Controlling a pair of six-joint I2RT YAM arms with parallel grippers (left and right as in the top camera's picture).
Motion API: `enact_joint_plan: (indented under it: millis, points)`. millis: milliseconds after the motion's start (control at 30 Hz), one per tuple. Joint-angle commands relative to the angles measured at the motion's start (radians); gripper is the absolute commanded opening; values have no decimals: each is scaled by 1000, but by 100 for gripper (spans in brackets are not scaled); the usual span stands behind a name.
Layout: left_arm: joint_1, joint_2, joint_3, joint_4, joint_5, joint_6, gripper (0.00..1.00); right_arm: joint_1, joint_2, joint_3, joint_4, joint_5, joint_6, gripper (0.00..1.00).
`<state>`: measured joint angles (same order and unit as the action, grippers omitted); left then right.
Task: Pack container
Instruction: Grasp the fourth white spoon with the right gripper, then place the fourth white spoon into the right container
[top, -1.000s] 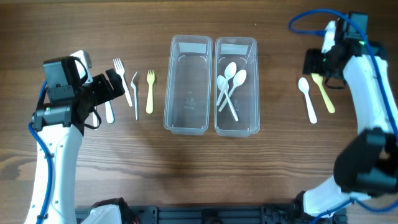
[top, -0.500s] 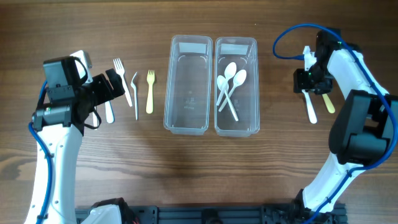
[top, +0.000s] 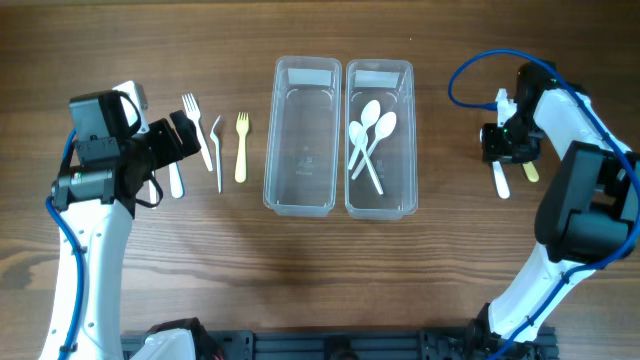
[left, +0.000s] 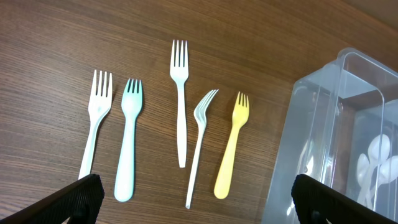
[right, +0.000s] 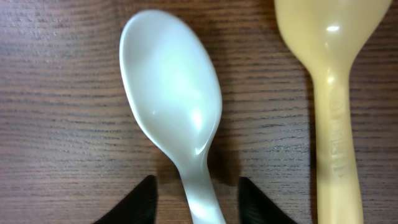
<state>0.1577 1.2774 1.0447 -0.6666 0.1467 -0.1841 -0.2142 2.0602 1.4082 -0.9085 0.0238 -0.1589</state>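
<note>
From overhead, we judge the packing partly done. Three white spoons (top: 367, 135) lie crossed in the right container (top: 404, 190), while the left container (top: 285, 190) holds nothing. A row of forks (top: 228, 145) lies on the wooden table (top: 450, 260) to its left. A loose white spoon (top: 501, 180) and a yellow spoon (top: 529, 172) lie far right, so most pieces are left to pack. The right gripper (top: 505, 148) sits low over those two, and the left gripper (top: 186, 138) hovers by the forks.

In the left wrist view, the left gripper (left: 199, 205) is spread wide and holds nothing. There are five thin, matte plastic forks: two white, one pale teal (left: 127, 146), one turned on its edge (left: 199, 140) and one yellow (left: 231, 146). The container walls are clear and glossy.

In the right wrist view, the right gripper (right: 196, 205) straddles the white spoon's handle at a narrow gap and, as we judge it, has not yet clamped. The smooth oval bowl shines against the grained wood.
</note>
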Motion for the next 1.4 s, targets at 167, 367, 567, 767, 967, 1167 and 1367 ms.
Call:
enact_joint_plan:
  millis: [167,367,567,767,967,1167,1367]
  points:
    - [6,2,20,3,-6,20,100,2,16,-8,-17,-24,40,8]
    - [6,2,20,3,-6,20,100,15,-60,35,-63,-123,118,5]
    - [6,2,20,3,-6,20,100,105,-294,95,-71,-236,195,4]
    - [6,2,20,3,-6,20,100,298,-395,87,-34,-235,335,4]
    - [6,2,20,3,-6,20,100,484,-293,18,106,-235,459,4]
    - [6,2,20,3,-6,20,100,549,-129,16,164,-235,476,15]
    - [6,2,20,3,-6,20,100,528,-167,104,91,-151,377,54]
